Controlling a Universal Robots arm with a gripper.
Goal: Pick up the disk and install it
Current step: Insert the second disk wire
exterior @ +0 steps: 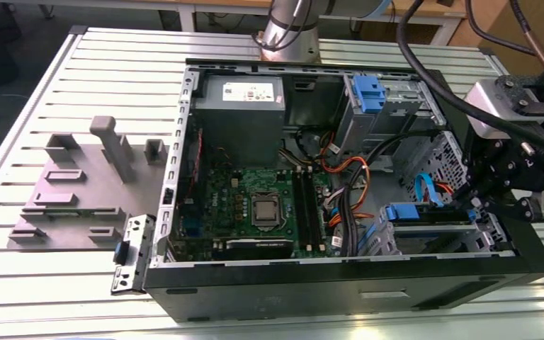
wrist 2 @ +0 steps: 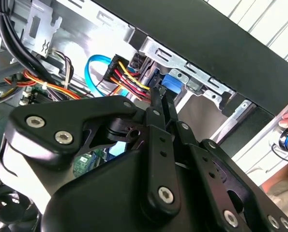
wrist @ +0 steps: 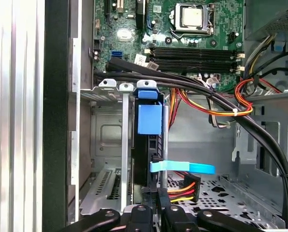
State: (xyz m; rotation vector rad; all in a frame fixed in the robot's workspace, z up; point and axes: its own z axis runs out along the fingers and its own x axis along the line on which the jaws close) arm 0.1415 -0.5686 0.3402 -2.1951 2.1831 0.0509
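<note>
Install step in hand. The disk (wrist: 148, 140) stood on edge in the drive cage (wrist: 102, 140) at the open computer case's (exterior: 348, 283) lower front corner, its blue tab (wrist: 149, 118) toward the motherboard (exterior: 253, 205). The gripper (wrist: 153, 205) was at the disk's near edge — fingers drawn together, apparently pinching it. My reading: the disk looked nearly seated, and what remained called for a straight push along the cage rails, clear of the cable bundle (wrist: 202, 92). Counted: one disk at the gripper, one second blue-bracketed drive (exterior: 367, 95) in the upper bay, one grey stand (exterior: 83, 184) — beside the case.
</note>
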